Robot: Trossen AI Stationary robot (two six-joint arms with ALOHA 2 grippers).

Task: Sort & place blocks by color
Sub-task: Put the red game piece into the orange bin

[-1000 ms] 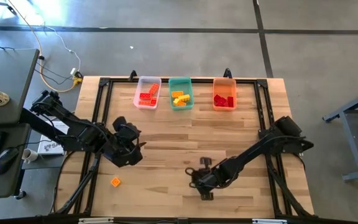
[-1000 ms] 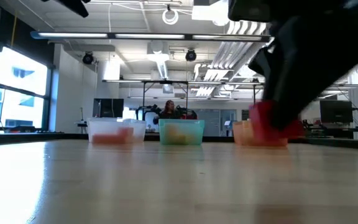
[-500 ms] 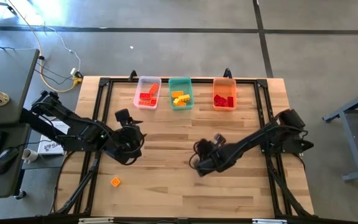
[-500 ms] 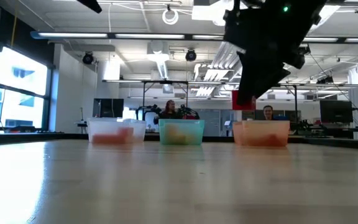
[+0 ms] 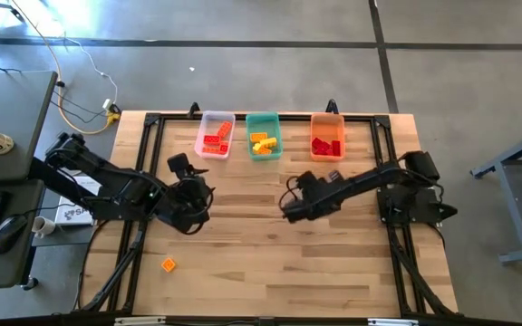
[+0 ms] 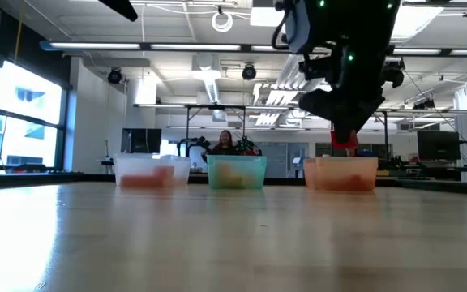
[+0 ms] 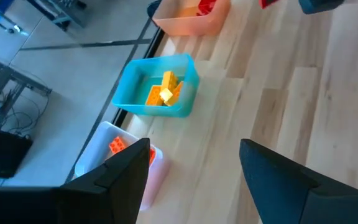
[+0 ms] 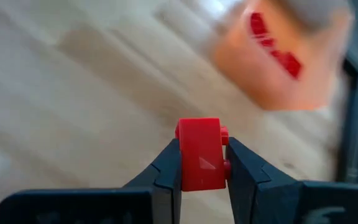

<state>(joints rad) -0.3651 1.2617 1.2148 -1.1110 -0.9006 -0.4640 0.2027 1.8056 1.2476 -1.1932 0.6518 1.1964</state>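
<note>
My right gripper [image 5: 290, 206] hovers over the table's middle, shut on a red block [image 8: 199, 153]; the low view shows that block [image 6: 344, 141] under the fingers. My left gripper [image 7: 194, 165] is open above the left half of the table [image 5: 188, 201], touching nothing. At the far edge stand three bins: a clear bin [image 5: 215, 135] with orange-red blocks, a teal bin [image 5: 263, 136] with yellow-orange blocks, and an orange bin [image 5: 327, 137] with red blocks. One yellow-orange block [image 5: 169, 265] lies flat on the table near the near-left corner. My right gripper pinches the red block between its two fingers [image 8: 166, 168], one on each of its opposite sides [image 8: 182, 158]. The block's far end sticks out past the fingertips. It is lifted clear of the table, well above the boards in the low view.
Bare wooden boards [image 5: 243, 272] stretch between the bins and the near edge. A black frame [image 5: 143, 163] runs along the table's sides. Left of the table stands a desk with a mouse [image 5: 7, 231]. A person [image 6: 224, 143] shows far behind the bins.
My right gripper, holding the red block, has risen from near the table's near edge and travelled toward the far edge and the orange bin. The block has gone up with it, lifted clear. My left gripper has drifted slightly toward the far edge.
</note>
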